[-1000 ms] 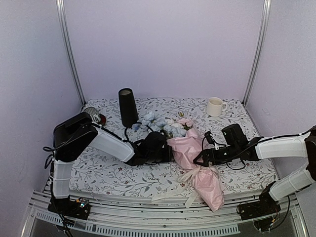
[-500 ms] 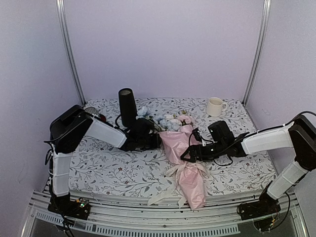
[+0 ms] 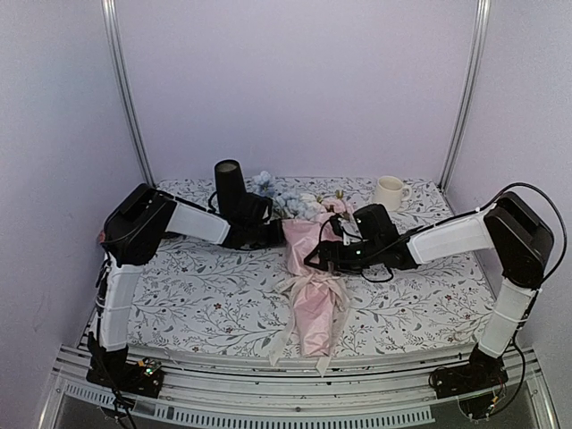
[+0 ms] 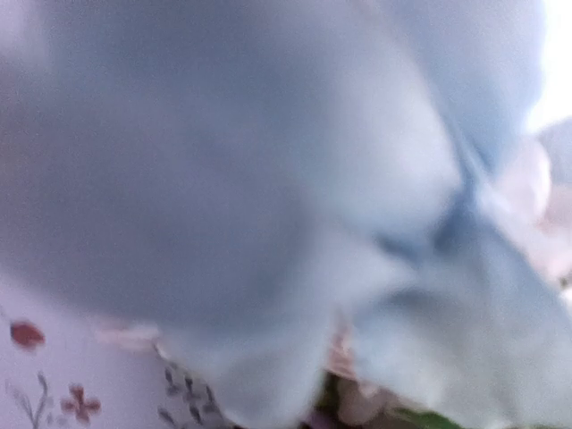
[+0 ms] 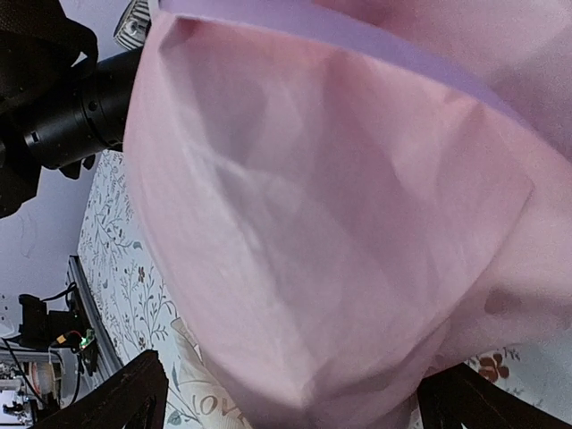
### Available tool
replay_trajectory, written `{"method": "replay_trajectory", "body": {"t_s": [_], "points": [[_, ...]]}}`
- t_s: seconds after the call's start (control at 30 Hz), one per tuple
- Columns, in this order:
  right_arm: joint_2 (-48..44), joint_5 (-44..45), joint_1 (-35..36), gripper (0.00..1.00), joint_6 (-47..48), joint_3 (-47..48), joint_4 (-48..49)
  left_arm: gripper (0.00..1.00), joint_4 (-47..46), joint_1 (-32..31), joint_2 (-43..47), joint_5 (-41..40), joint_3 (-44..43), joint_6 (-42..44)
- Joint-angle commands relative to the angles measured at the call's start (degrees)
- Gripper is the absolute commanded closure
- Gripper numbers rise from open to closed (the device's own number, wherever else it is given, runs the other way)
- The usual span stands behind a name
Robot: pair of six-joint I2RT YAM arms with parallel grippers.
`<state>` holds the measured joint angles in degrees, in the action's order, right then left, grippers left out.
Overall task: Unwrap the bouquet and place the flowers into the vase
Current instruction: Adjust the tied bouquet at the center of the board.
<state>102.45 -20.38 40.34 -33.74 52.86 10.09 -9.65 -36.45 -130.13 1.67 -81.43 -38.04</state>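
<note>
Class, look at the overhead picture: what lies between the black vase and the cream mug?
The flowers, pale blue and pink, lie between the vase and the mug; the top view shows this.

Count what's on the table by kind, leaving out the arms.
Vases: 1, black vase
Mugs: 1, cream mug
Bouquets: 1, bouquet, still in its pink paper
Total: 3
Anything behind the left arm is hidden and not counted.
</note>
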Motion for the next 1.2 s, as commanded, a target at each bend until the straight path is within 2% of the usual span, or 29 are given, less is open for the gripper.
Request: {"method": "replay_trajectory", "body": {"t_s": [0.0, 0.1, 0.27, 0.57, 0.83, 0.93, 1.1, 1.13, 1.17], "points": [[3.93, -0.88, -2.30, 0.01, 1.31, 5.71, 0.46, 1.00, -0.94, 1.95, -1.93, 3.91, -1.93, 3.15], [3.65, -1.08, -2.88, 0.01, 2.72, 7.12, -1.02, 1.00, -1.46, 2.21, -1.12, 4.73, -0.53, 3.72], [0.69, -0.96, -2.89, 0.01, 5.96, 7.09, -4.52, 0.99, -4.72, 2.10, 3.26, 4.48, 6.62, 3.51], [-10.10, 2.73, -2.89, 0.01, 13.84, 2.09, -10.99, 0.90, -8.78, 0.42, 17.86, 1.92, 21.31, 3.93], [-20.27, 5.60, -2.78, 0.01, 16.54, -4.31, -16.66, 0.87, -1.93, -4.01, 31.87, -3.39, 28.86, 7.66], [-24.08, 7.35, -2.64, 0.01, 16.01, -6.60, -18.47, 0.86, 1.72, -5.79, 37.27, -1.54, 31.22, 9.44], [-31.47, 10.38, -2.76, 0.00, 14.64, -10.86, -19.01, 0.84, 2.78, -9.04, 46.67, -0.66, 38.24, 9.57], [-32.68, 10.99, -2.78, 0.05, 13.34, -11.72, -19.04, 0.84, 3.17, -9.75, 48.36, -0.86, 39.52, 9.57], [-33.69, 11.33, -2.80, 0.15, 12.16, -12.32, -19.04, 0.83, 3.57, -10.55, 49.98, -1.22, 40.81, 9.49]]}}
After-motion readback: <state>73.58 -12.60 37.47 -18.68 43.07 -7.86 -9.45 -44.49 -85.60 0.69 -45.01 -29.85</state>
